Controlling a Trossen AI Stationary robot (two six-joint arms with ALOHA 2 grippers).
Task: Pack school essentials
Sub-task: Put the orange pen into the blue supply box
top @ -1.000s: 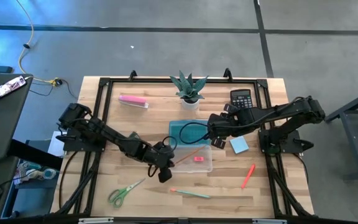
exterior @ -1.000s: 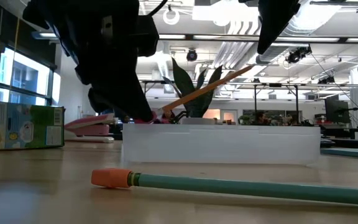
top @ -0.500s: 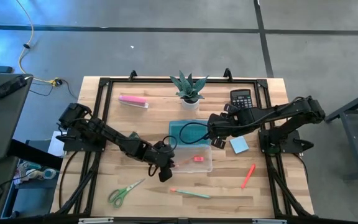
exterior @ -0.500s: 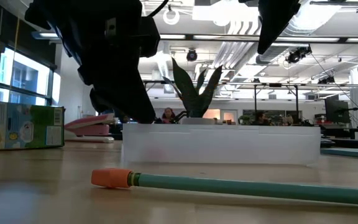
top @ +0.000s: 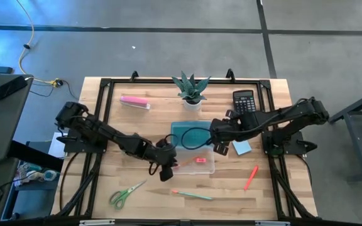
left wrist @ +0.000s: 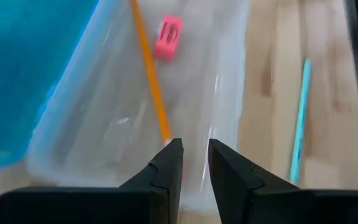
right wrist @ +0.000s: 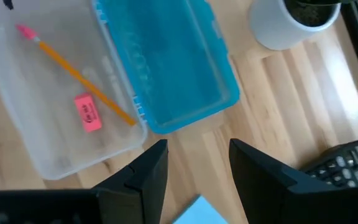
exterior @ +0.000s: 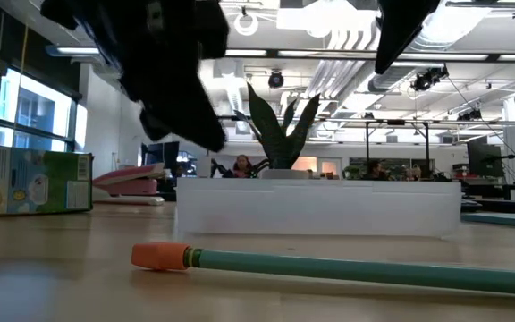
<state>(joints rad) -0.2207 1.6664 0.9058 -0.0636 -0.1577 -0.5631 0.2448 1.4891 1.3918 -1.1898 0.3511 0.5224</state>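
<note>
Pencil (right wrist: 73, 73), eraser (right wrist: 87, 112) in box (right wrist: 55, 163) (lid (right wrist: 166, 62) alongside).

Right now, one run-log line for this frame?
left gripper: open, empty, above clear box | in box: orange pencil, red eraser | right gripper: open, beside blue lid

The left arm reaches in from the left edge of the worktop, stretched low toward the middle, its left hand (top: 166, 168) pointing down with the 2 dark fingers (left wrist: 166, 163) a narrow gap apart and holding nothing. The right arm extends from the right side, elbow raised, its right hand (top: 219, 145) near the centre, fingers (right wrist: 148, 168) parted and empty.
</note>
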